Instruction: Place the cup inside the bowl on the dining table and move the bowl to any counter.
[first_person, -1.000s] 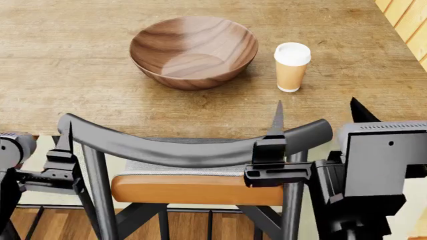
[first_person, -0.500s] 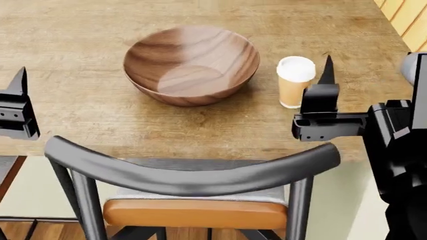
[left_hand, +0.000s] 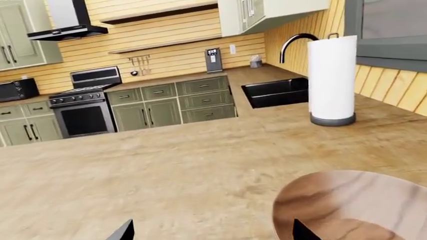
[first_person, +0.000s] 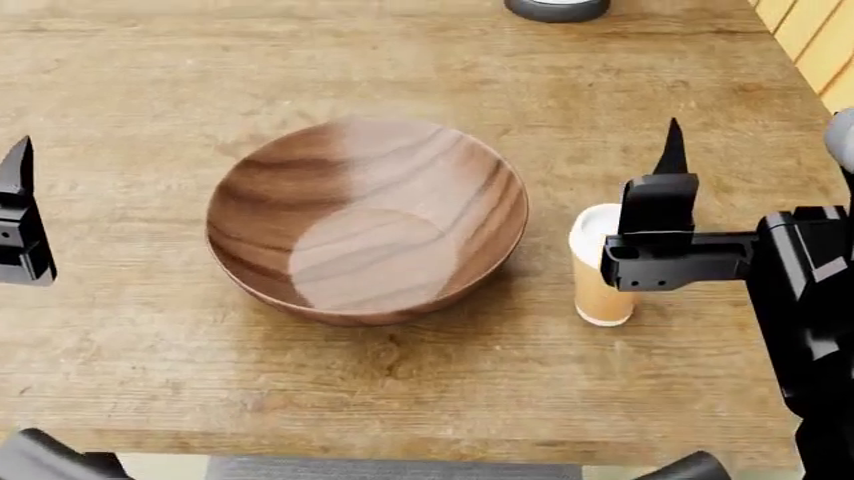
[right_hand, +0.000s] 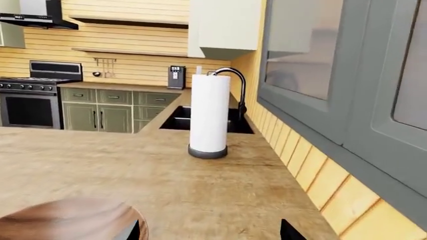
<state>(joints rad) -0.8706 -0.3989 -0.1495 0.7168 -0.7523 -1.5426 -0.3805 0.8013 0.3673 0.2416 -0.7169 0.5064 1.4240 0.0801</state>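
The dark wood bowl (first_person: 367, 220) stands upright on the dining table (first_person: 134, 80), and its rim also shows in the left wrist view (left_hand: 360, 205) and the right wrist view (right_hand: 67, 220). The tan cup (first_person: 598, 290) with a white lid stands just right of the bowl, apart from it. My right gripper (right_hand: 211, 234) is open and empty. In the head view one of its fingers (first_person: 663, 200) overlaps the cup's right side. The cup is hidden in both wrist views. My left gripper (left_hand: 213, 235) is open and empty, over the table left of the bowl.
A white paper-towel roll on a dark base (right_hand: 209, 115) stands further back on the table; its base shows in the head view (first_person: 557, 8). Beyond it are a black sink (left_hand: 277, 92), a brown worktop (left_hand: 193, 79) and a stove (left_hand: 83, 107). A chair back (first_person: 40, 455) lies below the table's front edge.
The head view has moved forward over the table, so the chair has dropped almost out of sight. The right gripper has come up beside the cup. The bowl and cup have not moved.
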